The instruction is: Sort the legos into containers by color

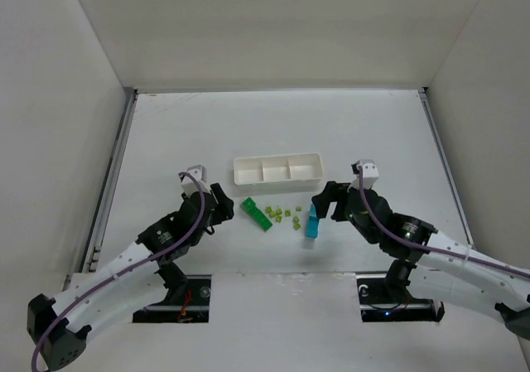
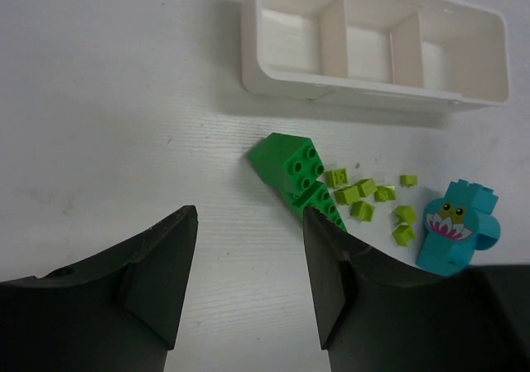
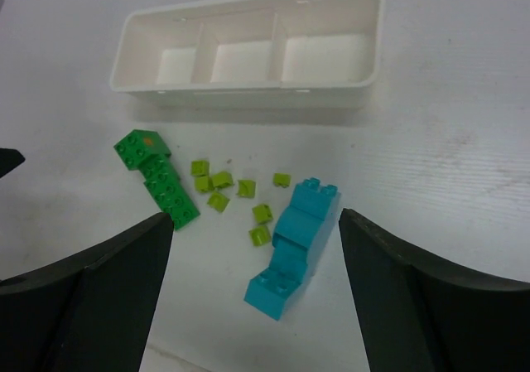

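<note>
The white three-compartment tray [image 1: 277, 178] lies mid-table with all three compartments empty; it also shows in the left wrist view [image 2: 286, 86] and the right wrist view [image 3: 240, 99]. In front of it lie the bright green brick [image 1: 256, 214] [image 2: 296, 171] [image 3: 157, 177], several tiny yellow-green pieces [image 1: 286, 214] [image 2: 364, 194] [image 3: 236, 194] and the cyan-blue stack [image 1: 312, 223] [image 2: 454, 227] [image 3: 296, 243]. My left gripper [image 1: 222, 207] [image 2: 248, 223] is open and empty, just left of the green brick. My right gripper [image 1: 321, 202] [image 3: 257, 231] is open and empty, high above the table, just right of the cyan stack.
White walls enclose the table on the left, right and back. The arm bases [image 1: 178, 293] sit at the near edge.
</note>
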Controlling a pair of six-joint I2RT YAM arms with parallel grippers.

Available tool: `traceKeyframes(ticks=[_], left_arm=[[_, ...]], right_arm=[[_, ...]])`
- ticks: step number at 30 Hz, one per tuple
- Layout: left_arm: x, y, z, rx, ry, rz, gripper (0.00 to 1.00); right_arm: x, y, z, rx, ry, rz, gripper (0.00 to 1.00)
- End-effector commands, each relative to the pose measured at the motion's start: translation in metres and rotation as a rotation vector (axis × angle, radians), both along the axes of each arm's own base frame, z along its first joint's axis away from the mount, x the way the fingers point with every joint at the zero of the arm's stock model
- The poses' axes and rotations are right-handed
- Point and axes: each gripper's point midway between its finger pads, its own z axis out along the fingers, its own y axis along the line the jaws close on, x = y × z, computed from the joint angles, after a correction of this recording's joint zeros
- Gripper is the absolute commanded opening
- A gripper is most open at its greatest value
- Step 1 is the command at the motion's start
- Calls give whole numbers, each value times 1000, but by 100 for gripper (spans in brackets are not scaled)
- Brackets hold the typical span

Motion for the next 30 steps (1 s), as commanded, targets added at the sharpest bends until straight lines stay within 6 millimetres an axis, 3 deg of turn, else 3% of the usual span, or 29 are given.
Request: traceKeyframes(ticks=[1, 4, 6, 8, 10, 11, 12, 13, 14, 15, 16, 23, 27, 30], left_arm=[[8, -20, 36, -67, -77, -57, 50], [9, -32, 47, -109, -118, -95, 49], [6, -43, 52, -136, -135, -134, 47], [3, -56, 56, -163, -148, -177, 41], [-1, -66, 60, -184, -160, -215, 31], [-4, -72, 62, -192, -168, -240, 24], [-5, -77, 65, -202, -177, -256, 19], [-7, -82, 67, -215, -183, -269, 16], [-9, -86, 68, -222, -186, -282, 16], [-11, -90, 69, -232, -192, -294, 16], [-12, -95, 68, -239, -192, -306, 18], [-18, -111, 54, -240, -172, -341, 34], [-21, -111, 54, -250, -182, -348, 37], [-21, -107, 51, -247, -181, -342, 37]], right_arm=[[5, -21, -5, -8, 29, -99, 86], [8, -27, -12, -31, 55, -120, 71], [8, -28, -14, -44, 67, -123, 51], [5, -30, -15, -60, 85, -122, 24], [1, -33, -17, -77, 121, -122, 19], [-1, -34, -18, -89, 141, -117, 22], [-4, -34, -20, -103, 160, -104, 32], [-7, -32, -23, -117, 179, -86, 56], [-9, -32, -25, -125, 192, -75, 70], [-12, -27, -28, -131, 213, -46, 81], [-16, -20, -32, -138, 244, -3, 86], [-9, 0, -49, -147, 313, 48, 95], [5, 16, -53, -125, 325, 64, 97], [15, 28, -69, -142, 356, 71, 97]])
